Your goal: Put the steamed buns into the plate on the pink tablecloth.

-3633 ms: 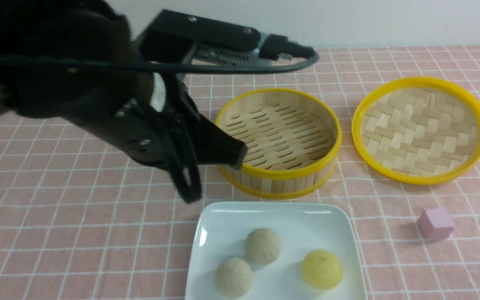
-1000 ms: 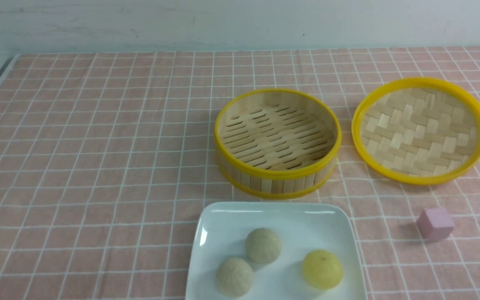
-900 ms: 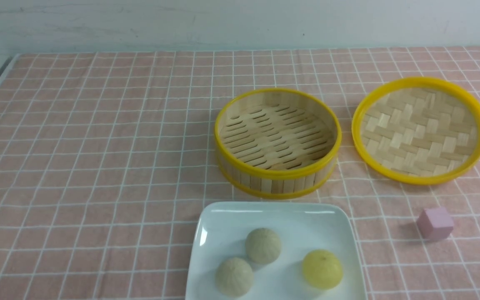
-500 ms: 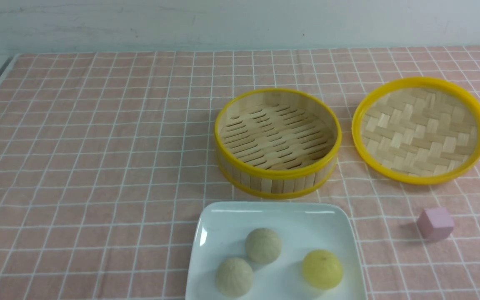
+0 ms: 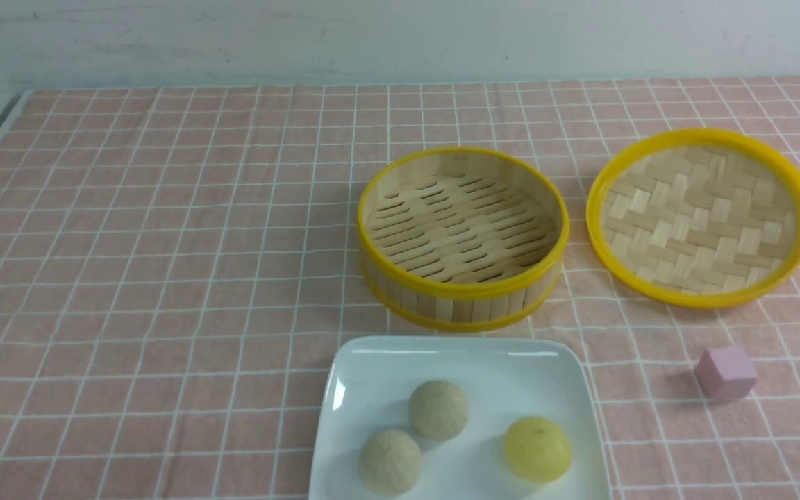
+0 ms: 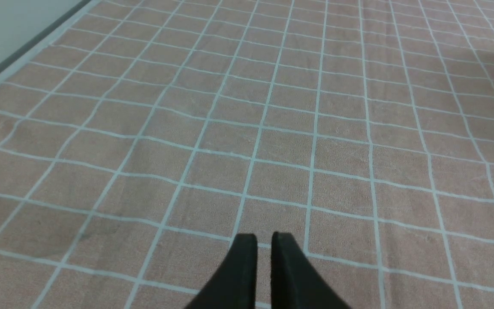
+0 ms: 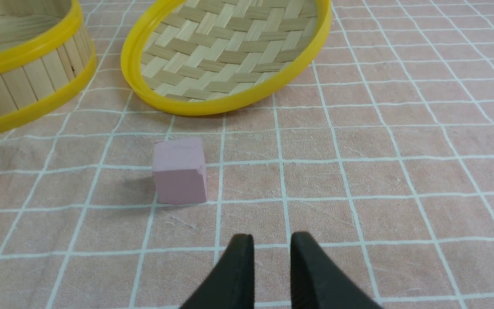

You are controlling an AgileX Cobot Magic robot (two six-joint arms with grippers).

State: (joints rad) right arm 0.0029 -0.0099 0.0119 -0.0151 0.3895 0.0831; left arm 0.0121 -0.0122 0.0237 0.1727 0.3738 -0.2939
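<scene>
Showing narrow gaps, left gripper (image 6: 264,240) and right gripper (image 7: 271,242) hold nothing.

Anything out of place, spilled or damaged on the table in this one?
Nothing spilled or damaged. All three buns sit on the plate. The steamer stands empty, its lid upside down beside it. A pink cube lies alone on the cloth.

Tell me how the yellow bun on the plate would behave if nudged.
The yellow bun looks round and smooth, so it would probably roll. The white plate looks glossy, likely offering little friction. Its raised rim might stop the bun.
</scene>
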